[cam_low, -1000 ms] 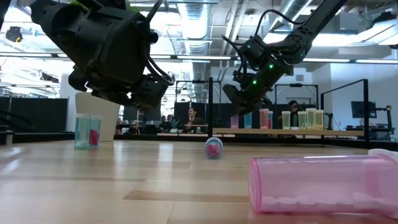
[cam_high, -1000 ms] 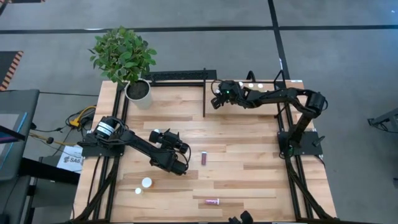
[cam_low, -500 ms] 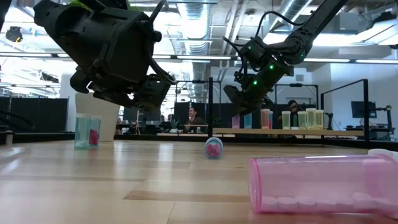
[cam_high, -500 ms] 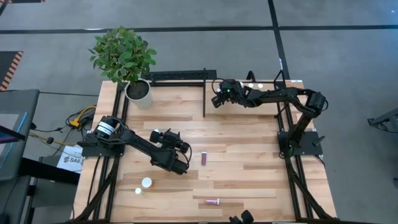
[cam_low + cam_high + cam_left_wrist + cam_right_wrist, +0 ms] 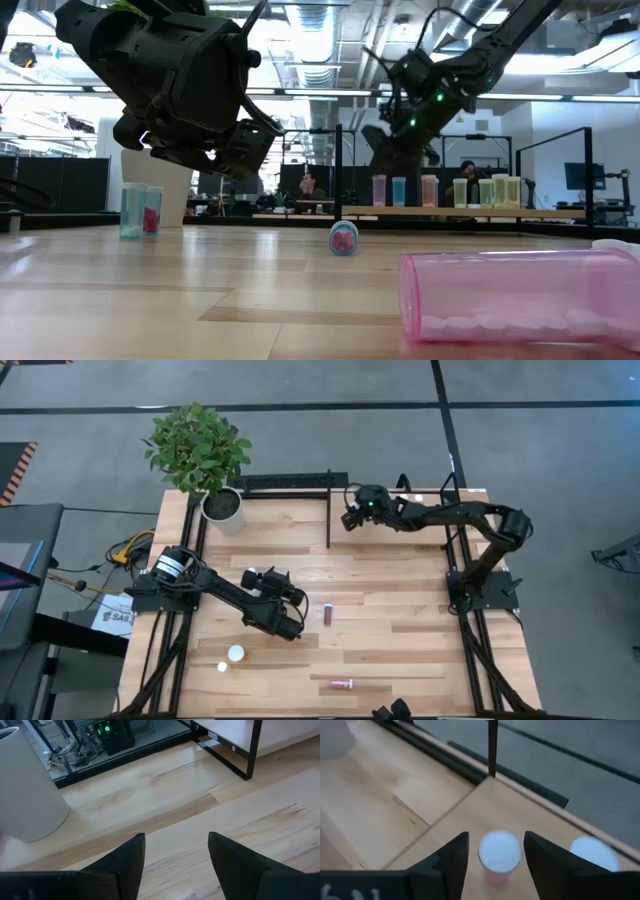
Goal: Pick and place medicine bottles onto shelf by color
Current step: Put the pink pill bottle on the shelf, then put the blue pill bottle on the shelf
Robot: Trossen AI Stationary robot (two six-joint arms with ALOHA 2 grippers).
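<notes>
The shelf (image 5: 385, 538) stands at the table's far right. A row of white-capped medicine bottles (image 5: 485, 190) is upright on it. My right gripper (image 5: 496, 835) hovers open over the shelf's left end. Its fingers stand on either side of a pink bottle (image 5: 499, 854) that rests on its base on the shelf (image 5: 470, 815), without touching it. My left gripper (image 5: 278, 573) hangs open over bare wood at mid-table. A magenta bottle (image 5: 328, 614) and a pink bottle (image 5: 342, 684) lie on their sides on the table. Two small bottles (image 5: 230, 658) stand near the front left.
A potted plant in a white pot (image 5: 222, 505) stands at the far left corner. The shelf's black frame post (image 5: 329, 510) rises at its left end. Bare planks lie between the two arms. People sit in the room beyond the table (image 5: 312, 190).
My right gripper has opened and let go of the pink bottle, which now stands on the shelf's left end. The gripper has also risen a little, so the bottle shows below it in the low view.
</notes>
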